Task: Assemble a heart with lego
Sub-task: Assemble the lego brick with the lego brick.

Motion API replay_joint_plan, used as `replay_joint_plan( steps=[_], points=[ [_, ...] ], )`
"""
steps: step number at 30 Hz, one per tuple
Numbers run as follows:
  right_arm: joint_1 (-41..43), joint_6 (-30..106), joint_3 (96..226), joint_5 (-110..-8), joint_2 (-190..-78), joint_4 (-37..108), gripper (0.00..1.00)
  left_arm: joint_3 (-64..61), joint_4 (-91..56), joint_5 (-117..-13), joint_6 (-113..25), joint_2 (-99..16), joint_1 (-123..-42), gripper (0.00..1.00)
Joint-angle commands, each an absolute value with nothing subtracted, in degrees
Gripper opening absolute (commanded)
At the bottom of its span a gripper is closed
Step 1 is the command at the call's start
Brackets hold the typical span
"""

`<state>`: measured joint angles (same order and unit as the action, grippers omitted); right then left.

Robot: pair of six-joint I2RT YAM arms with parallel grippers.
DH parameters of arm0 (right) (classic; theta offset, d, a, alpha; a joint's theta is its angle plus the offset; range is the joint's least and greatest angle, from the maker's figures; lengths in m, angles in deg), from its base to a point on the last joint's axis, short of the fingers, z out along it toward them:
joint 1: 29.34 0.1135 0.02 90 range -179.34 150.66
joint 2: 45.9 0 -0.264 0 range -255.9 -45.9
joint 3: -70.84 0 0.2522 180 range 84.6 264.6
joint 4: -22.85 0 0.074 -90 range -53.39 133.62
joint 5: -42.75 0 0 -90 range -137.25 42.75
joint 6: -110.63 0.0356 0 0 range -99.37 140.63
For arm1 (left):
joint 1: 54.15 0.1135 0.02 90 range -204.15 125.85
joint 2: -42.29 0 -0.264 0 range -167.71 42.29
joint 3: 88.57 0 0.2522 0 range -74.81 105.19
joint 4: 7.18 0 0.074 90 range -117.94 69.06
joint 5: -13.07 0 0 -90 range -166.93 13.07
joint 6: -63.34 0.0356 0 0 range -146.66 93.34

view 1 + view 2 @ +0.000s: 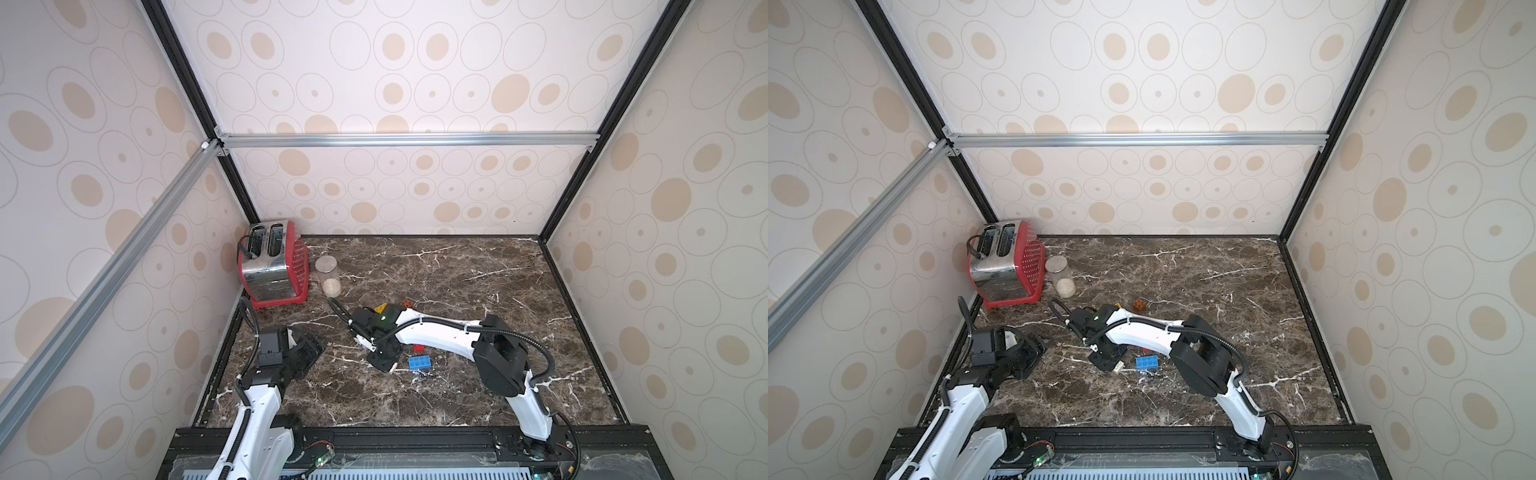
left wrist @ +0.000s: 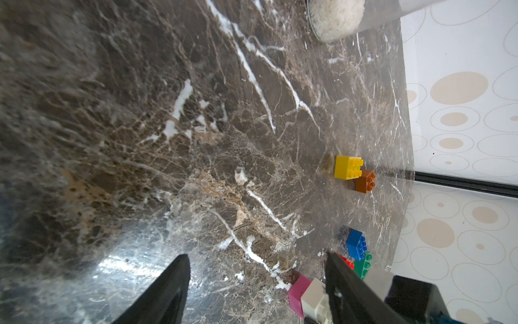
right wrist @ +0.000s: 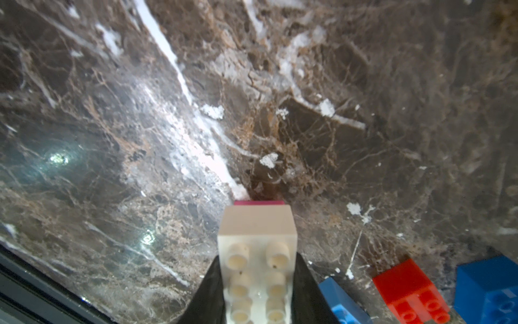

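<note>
My right gripper (image 3: 258,283) is shut on a white brick (image 3: 258,238) that has a pink brick (image 3: 258,202) joined to its far end, low over the marble; of the heart only this pair shows. Loose lego lies around it: a blue brick (image 1: 419,362), a red one (image 1: 419,348), a yellow one (image 2: 347,167), an orange-brown one (image 2: 365,181) and a green one (image 2: 363,265). In both top views the right gripper (image 1: 384,361) (image 1: 1111,361) sits just left of the blue brick (image 1: 1147,362). My left gripper (image 2: 256,255) (image 1: 309,349) stands open and empty, left of the white and pink pair (image 2: 305,294).
A red and chrome toaster (image 1: 272,266) stands in the back left corner, with a glass jar (image 1: 328,276) holding rice beside it. Patterned walls enclose the marble table (image 1: 457,270) on three sides. A black rail (image 1: 395,440) runs along the front edge.
</note>
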<state>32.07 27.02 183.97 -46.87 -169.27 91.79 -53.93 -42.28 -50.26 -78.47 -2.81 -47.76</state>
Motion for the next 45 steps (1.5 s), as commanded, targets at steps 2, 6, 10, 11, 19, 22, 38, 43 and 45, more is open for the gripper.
replay_joint_plan(
  steps=[2,6,10,11,19,22,38,43,45],
  points=[
    [31.59,27.12,184.16,-46.13,-173.68,93.12,0.19,-53.81,-42.14,-50.51,-77.81,-2.61,-47.65,0.76],
    [31.58,27.48,185.48,-43.33,-174.42,95.16,0.19,-53.81,-42.20,-50.63,-77.81,-2.53,-47.65,0.76],
    [31.68,27.14,185.17,-42.20,-173.55,96.50,0.19,-53.76,-42.12,-50.65,-77.72,-2.87,-47.65,0.76],
    [31.78,27.13,185.19,-42.01,-173.37,96.99,0.19,-53.72,-42.12,-50.59,-77.72,-3.01,-47.65,0.76],
    [33.00,28.89,186.45,-38.81,-173.23,98.55,0.18,-53.72,-42.12,-50.74,-77.64,-2.96,-47.65,0.76],
    [34.04,29.59,187.26,-38.12,-174.04,98.70,0.18,-53.78,-42.12,-50.70,-77.71,-2.88,-47.65,0.76],
    [31.24,27.46,181.08,-48.62,-170.86,92.88,0.18,-53.81,-42.12,-50.57,-77.72,-2.53,-47.66,0.77],
    [30.06,26.86,178.48,-54.02,-169.82,89.75,0.18,-53.81,-42.12,-50.40,-77.72,-2.36,-47.65,0.77],
    [29.60,26.76,177.77,-54.16,-170.12,89.24,0.18,-53.81,-42.12,-50.35,-77.72,-2.43,-47.65,0.77]
  ],
)
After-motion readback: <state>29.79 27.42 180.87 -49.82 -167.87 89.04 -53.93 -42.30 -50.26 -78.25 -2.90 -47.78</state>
